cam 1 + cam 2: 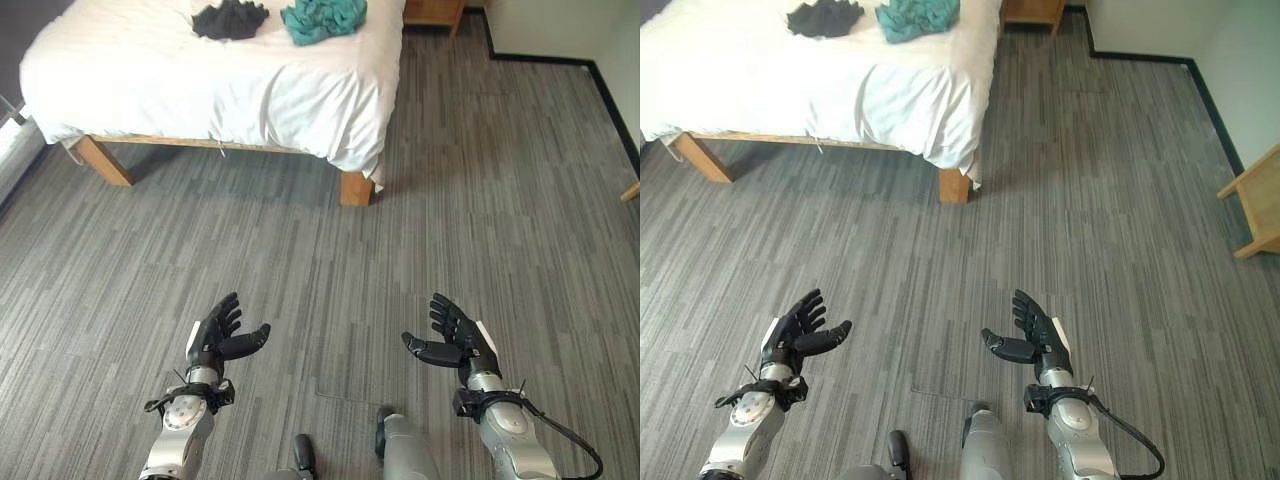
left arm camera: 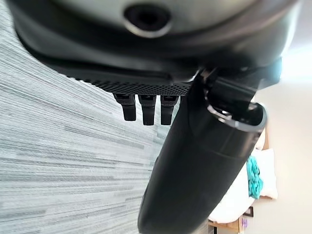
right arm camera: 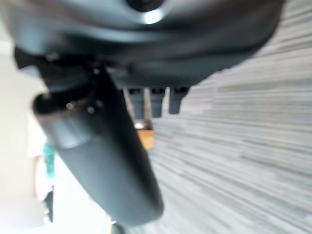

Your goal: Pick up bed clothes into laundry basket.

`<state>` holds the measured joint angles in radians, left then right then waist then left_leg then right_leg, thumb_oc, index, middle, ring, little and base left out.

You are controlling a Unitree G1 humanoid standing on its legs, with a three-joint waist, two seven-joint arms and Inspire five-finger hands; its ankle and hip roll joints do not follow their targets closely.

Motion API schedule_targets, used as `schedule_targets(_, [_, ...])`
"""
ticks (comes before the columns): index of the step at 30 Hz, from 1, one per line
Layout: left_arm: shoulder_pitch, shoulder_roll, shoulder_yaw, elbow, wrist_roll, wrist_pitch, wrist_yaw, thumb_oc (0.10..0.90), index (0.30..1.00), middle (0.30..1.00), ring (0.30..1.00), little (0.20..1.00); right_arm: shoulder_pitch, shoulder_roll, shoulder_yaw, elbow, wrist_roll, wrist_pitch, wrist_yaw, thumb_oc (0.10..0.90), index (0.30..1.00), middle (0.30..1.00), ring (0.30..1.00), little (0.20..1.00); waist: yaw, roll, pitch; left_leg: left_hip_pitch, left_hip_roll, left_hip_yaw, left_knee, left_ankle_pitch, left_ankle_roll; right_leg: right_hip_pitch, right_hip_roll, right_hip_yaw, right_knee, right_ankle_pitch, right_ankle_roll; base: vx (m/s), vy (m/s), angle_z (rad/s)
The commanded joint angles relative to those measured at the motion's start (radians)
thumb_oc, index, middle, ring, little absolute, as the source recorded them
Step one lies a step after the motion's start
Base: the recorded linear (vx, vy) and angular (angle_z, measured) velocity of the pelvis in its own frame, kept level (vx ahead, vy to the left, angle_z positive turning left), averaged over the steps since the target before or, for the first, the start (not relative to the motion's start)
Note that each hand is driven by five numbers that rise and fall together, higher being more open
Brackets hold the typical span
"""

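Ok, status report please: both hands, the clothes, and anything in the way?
Left hand open, right hand open, both holding nothing. Black garment and teal garment lie on the bed, apart from both hands. Bare grey floor between.

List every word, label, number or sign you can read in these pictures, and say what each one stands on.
There is no readable text.
The white bed, the black garment and the teal garment lying on it show no print.
The grey floor has no marks or signs.
The left robot hand and right robot hand, both open and empty, carry no legible label.
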<state>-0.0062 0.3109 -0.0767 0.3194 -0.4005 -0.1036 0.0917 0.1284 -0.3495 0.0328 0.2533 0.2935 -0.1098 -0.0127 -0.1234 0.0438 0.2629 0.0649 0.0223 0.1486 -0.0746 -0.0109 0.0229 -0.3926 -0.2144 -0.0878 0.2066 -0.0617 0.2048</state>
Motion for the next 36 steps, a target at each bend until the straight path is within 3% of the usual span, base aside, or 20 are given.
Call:
schedule_targets(1, [-0.115,0.036,0.013,-0.072,-0.001,-0.102,-0.035,0.800,0.900,0.900,0.900,0.900,-0.032,-0.027,-0.042,-0.103,0.010,-0.075,0.001,0.800,0.900,0.900,0.900,0.900,-0.060,-0.010,-0.051,0.294,0.003,-0.018,0.015,-0.133,-0.099,0.025,0.032,-0.012,-0.101,0.268,0.032,0.64,-0.324,0.37])
schedule_targets(3, [-0.122,0.017,-0.019,-0.077,-0.067,-0.116,-0.085,0.800,0.900,0.900,0.900,0.900,-0.033,-0.070,-0.039,-0.087,0.001,-0.074,0.010,0.800,0.900,0.900,0.900,0.900,-0.082,-0.011,-0.054,0.220,0.053,-0.035,0.356,0.061,-0.170,0.064,0.067,0.001,-0.022,0.239,-0.031,0.43,-0.267,0.69])
schedule_targets(4, [-0.122,0.018,-0.019,-0.077,-0.067,-0.116,-0.085,0.800,0.900,0.900,0.900,0.900,-0.033,-0.069,-0.039,-0.087,0.001,-0.074,0.010,0.800,0.900,0.900,0.900,0.900,-0.084,-0.014,-0.058,0.214,0.050,-0.038,0.357,0.064,-0.170,0.061,0.063,0.000,-0.025,0.242,-0.031,0.28,-0.267,0.90])
schedule_targets(5, [-0.131,0.021,-0.027,-0.080,-0.102,-0.111,-0.108,0.800,0.900,0.900,0.900,0.900,-0.037,-0.081,-0.036,-0.093,0.020,-0.075,0.012,0.800,0.900,0.900,0.900,0.900,-0.076,-0.027,-0.060,0.114,0.095,-0.004,0.566,0.182,-0.186,0.122,0.070,-0.010,-0.027,0.199,-0.082,0.43,-0.485,0.55])
schedule_targets(6, [-0.129,0.009,-0.028,-0.093,-0.202,-0.114,-0.160,0.800,0.900,0.900,0.900,0.900,-0.040,-0.091,-0.043,-0.088,0.079,-0.091,0.017,0.800,0.900,0.900,0.900,0.900,-0.027,-0.073,-0.039,-0.041,0.108,0.017,0.788,0.211,-0.169,0.218,0.074,-0.007,-0.052,0.138,-0.139,0.58,-0.635,0.33])
schedule_targets(8, [-0.122,-0.005,-0.015,-0.096,-0.277,-0.116,-0.192,0.800,0.900,0.900,0.900,0.900,-0.046,-0.107,-0.048,-0.078,0.080,-0.090,0.020,0.800,0.900,0.900,0.900,0.900,0.003,-0.087,-0.028,-0.110,0.128,0.048,0.811,0.176,-0.166,0.263,0.081,-0.018,-0.064,0.118,-0.146,0.42,-0.380,0.22])
schedule_targets(9, [-0.099,-0.034,0.029,-0.095,-0.400,-0.108,-0.232,0.800,0.900,0.900,0.900,0.900,-0.032,-0.125,-0.068,-0.084,0.054,-0.084,0.013,0.800,0.900,0.900,0.900,0.900,0.034,-0.095,-0.019,-0.162,0.177,0.099,0.745,0.175,-0.168,0.324,0.087,-0.031,-0.079,0.092,-0.152,0.30,-0.158,0.03])
schedule_targets(10, [-0.099,-0.033,0.029,-0.095,-0.401,-0.108,-0.233,0.800,0.900,0.900,0.900,0.900,-0.032,-0.124,-0.068,-0.084,0.054,-0.084,0.013,0.800,0.900,0.900,0.900,0.900,0.034,-0.097,-0.022,-0.163,0.174,0.101,0.741,0.179,-0.167,0.323,0.084,-0.030,-0.082,0.095,-0.151,0.46,-0.205,0.01])
schedule_targets(11, [-0.079,-0.051,0.055,-0.094,-0.464,-0.100,-0.264,0.800,0.900,0.900,0.900,0.900,-0.016,-0.124,-0.090,-0.093,0.053,-0.087,0.016,0.800,0.900,0.900,0.900,0.900,0.039,-0.093,-0.029,-0.160,0.223,0.147,0.676,0.194,-0.177,0.353,0.088,-0.045,-0.094,0.075,-0.152,0.49,-0.060,0.04])
schedule_targets(12, [-0.041,-0.078,0.118,-0.102,-0.520,-0.132,-0.263,0.800,0.900,0.900,0.900,0.900,0.010,-0.107,-0.146,-0.120,0.067,-0.100,0.017,0.800,0.900,0.900,0.900,0.900,0.048,-0.074,-0.046,-0.164,0.280,0.222,0.484,0.231,-0.203,0.408,0.098,-0.076,-0.108,0.034,-0.143,0.50,-0.061,-0.02])
schedule_targets(13, [-0.041,-0.079,0.118,-0.102,-0.520,-0.132,-0.263,0.800,0.900,0.900,0.900,0.900,0.011,-0.108,-0.146,-0.121,0.067,-0.100,0.017,0.800,0.900,0.900,0.900,0.900,0.049,-0.077,-0.048,-0.160,0.275,0.226,0.473,0.238,-0.201,0.407,0.095,-0.075,-0.111,0.038,-0.143,0.63,0.054,0.12])
schedule_targets(14, [-0.041,-0.087,0.175,-0.099,-0.532,-0.179,-0.218,0.800,0.900,0.900,0.900,0.900,0.013,-0.106,-0.169,-0.138,0.067,-0.113,0.013,0.800,0.900,0.900,0.900,0.900,0.057,-0.063,-0.055,-0.152,0.266,0.208,0.285,0.247,-0.205,0.439,0.092,-0.093,-0.110,0.009,-0.123,0.28,0.069,0.46])
schedule_targets(15, [-0.042,-0.087,0.176,-0.099,-0.532,-0.179,-0.217,0.800,0.900,0.900,0.900,0.900,0.013,-0.106,-0.169,-0.138,0.067,-0.112,0.012,0.800,0.900,0.900,0.900,0.900,0.056,-0.064,-0.056,-0.149,0.262,0.210,0.274,0.255,-0.203,0.438,0.091,-0.094,-0.112,0.013,-0.123,0.59,0.168,0.61])
schedule_targets(16, [-0.055,-0.092,0.235,-0.105,-0.534,-0.223,-0.166,0.800,0.900,0.900,0.900,0.900,-0.001,-0.107,-0.181,-0.158,0.066,-0.120,0.009,0.800,0.900,0.900,0.900,0.900,0.066,-0.055,-0.071,-0.163,0.278,0.215,0.148,0.281,-0.216,0.486,0.079,-0.110,-0.121,-0.006,-0.106,0.31,0.097,0.40])
schedule_targets(19, [-0.059,-0.077,0.267,-0.103,-0.485,-0.246,-0.117,0.800,0.900,0.900,0.900,0.900,-0.023,-0.116,-0.191,-0.167,0.080,-0.121,0.007,0.800,0.900,0.900,0.900,0.900,0.075,-0.044,-0.099,-0.162,0.298,0.239,0.095,0.318,-0.235,0.562,0.067,-0.135,-0.162,-0.022,-0.086,0.52,0.160,0.15])
schedule_targets(23, [-0.047,-0.068,0.289,-0.102,-0.456,-0.249,-0.079,0.800,0.900,0.900,0.900,0.900,-0.032,-0.109,-0.175,-0.183,0.068,-0.114,0.017,0.800,0.900,0.900,0.900,0.900,0.094,-0.042,-0.131,-0.153,0.260,0.227,0.097,0.275,-0.214,0.647,0.022,-0.153,-0.179,-0.043,-0.053,0.44,0.184,0.17])
schedule_targets(26, [-0.037,-0.036,0.272,-0.098,-0.395,-0.235,-0.059,0.800,0.900,0.900,0.900,0.900,-0.045,-0.058,-0.177,-0.170,0.099,-0.115,-0.009,0.800,0.900,0.900,0.900,0.900,0.109,-0.066,-0.127,-0.120,0.138,0.240,0.108,0.174,-0.126,0.553,-0.093,-0.100,0.073,0.130,-0.016,0.40,0.319,0.23])
schedule_targets(31, [-0.035,-0.006,0.265,-0.089,-0.354,-0.217,-0.062,0.800,0.900,0.900,0.900,0.900,-0.049,-0.043,-0.158,-0.188,0.056,-0.103,-0.003,0.800,0.900,0.900,0.900,0.900,0.085,-0.053,-0.091,-0.001,0.033,0.250,0.028,0.088,-0.036,0.374,-0.144,-0.051,0.376,0.308,-0.005,0.30,0.300,0.48])
schedule_targets(34, [-0.033,0.001,0.272,-0.098,-0.351,-0.210,-0.062,0.800,0.900,0.900,0.900,0.900,-0.047,-0.039,-0.154,-0.192,0.057,-0.097,0.001,0.800,0.900,0.900,0.900,0.900,0.072,-0.047,-0.082,0.050,0.014,0.261,0.003,0.060,-0.029,0.314,-0.165,-0.081,0.386,0.314,-0.001,0.36,0.175,0.35])
schedule_targets(36, [-0.024,0.004,0.284,-0.104,-0.359,-0.215,-0.073,0.800,0.900,0.900,0.900,0.900,-0.028,-0.050,-0.183,-0.201,0.038,-0.089,0.007,0.800,0.900,0.900,0.900,0.900,0.038,-0.034,-0.065,0.093,0.011,0.246,0.001,0.020,-0.033,0.228,-0.130,-0.085,0.344,0.266,-0.003,0.47,0.100,0.16])
